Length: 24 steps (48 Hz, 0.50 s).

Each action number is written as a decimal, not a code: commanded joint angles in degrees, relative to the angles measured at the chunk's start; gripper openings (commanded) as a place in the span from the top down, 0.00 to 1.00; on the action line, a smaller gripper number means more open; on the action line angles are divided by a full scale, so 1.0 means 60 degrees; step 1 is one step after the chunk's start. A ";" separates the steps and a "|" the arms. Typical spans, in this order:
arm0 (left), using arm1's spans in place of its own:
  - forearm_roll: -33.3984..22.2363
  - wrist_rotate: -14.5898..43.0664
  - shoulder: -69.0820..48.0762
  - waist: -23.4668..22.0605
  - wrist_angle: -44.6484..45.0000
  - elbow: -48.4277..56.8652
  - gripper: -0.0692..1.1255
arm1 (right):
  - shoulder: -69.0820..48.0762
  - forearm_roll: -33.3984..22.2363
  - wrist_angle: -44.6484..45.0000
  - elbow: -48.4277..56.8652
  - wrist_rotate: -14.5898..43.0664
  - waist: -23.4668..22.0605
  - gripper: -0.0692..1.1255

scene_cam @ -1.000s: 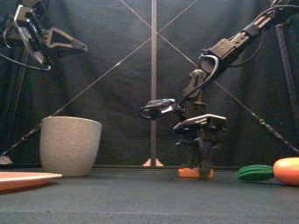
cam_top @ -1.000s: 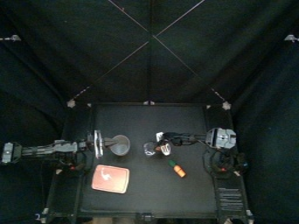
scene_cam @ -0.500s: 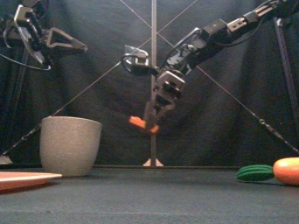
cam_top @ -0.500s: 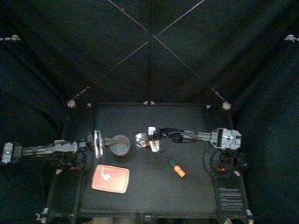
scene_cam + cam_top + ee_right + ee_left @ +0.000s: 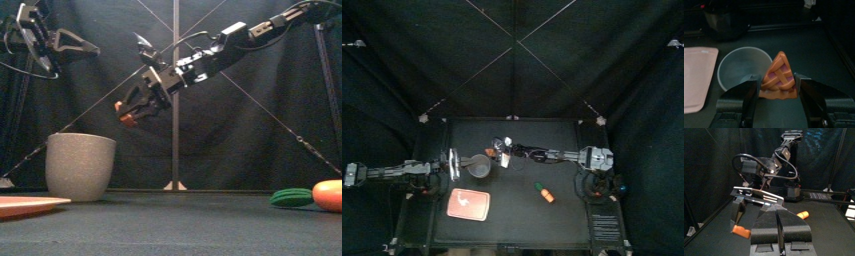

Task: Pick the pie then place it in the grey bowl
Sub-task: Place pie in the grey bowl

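Pie (image 5: pixel 777 75) in right hand (image 5: pixel 134 110) hangs seemingly above bowl (image 5: pixel 80 165), tray (image 5: pixel 469 204) beside.

no readable text, labels, brands, numbers or signs on anything shown

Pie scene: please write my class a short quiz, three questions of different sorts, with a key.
1. True or false: the pie lies on the pink tray.
2. Multiple choice: the right tool is A) open and empty, B) shut on the pie, C) out of view.
3. Short answer: is the pie inside the grey bowl yet?

Key: 1 false, it is in the air. 2 B. 3 No, it is held above the table, higher than the bowl's rim.
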 commanded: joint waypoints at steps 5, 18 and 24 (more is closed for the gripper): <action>0.0015 0.0015 0.0015 0.0029 -0.0117 -0.0117 0.96 | 0.0469 0.0483 -0.0923 -0.1011 0.0000 0.0630 0.31; 0.0015 0.0015 0.0015 0.0029 -0.0117 -0.0117 0.96 | 0.1230 0.1055 -0.0835 -0.1465 0.0015 0.0981 0.30; 0.0015 0.0015 0.0015 0.0029 -0.0117 -0.0132 0.96 | 0.1392 0.1099 -0.0776 -0.1421 0.0000 0.0938 0.24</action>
